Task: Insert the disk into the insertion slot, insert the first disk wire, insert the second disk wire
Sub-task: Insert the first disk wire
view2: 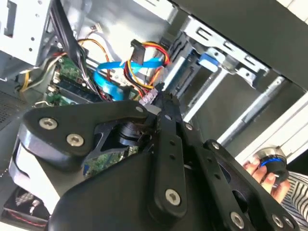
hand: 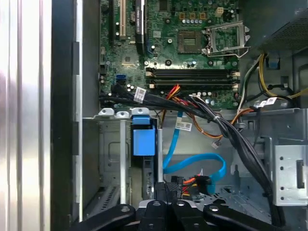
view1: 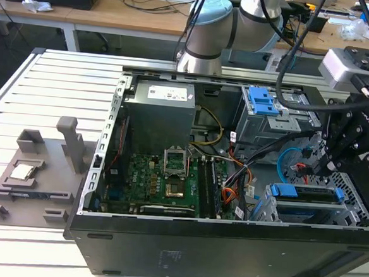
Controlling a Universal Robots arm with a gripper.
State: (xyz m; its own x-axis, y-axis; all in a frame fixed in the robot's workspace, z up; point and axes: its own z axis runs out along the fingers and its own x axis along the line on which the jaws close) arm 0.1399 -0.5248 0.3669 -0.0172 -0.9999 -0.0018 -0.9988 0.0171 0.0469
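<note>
Looked to me like the disk (view1: 307, 196) was already seated in the insertion slot (view1: 349, 187), down at 4 o'clock of the case (view1: 227, 255) in the exterior view, with its blue carrier tab (hand: 143, 139) showing. You'd want to treat it as stiff, hefty and knock-shy, so grab the carrier ends, not the label. The gripper (view1: 325, 164) hung just beside it at 3 o'clock of the case. Its fingers (hand: 160, 192) were pinched narrow near the floppy blue data cable (hand: 192, 161), and I couldn't tell if they clamped anything.
</note>
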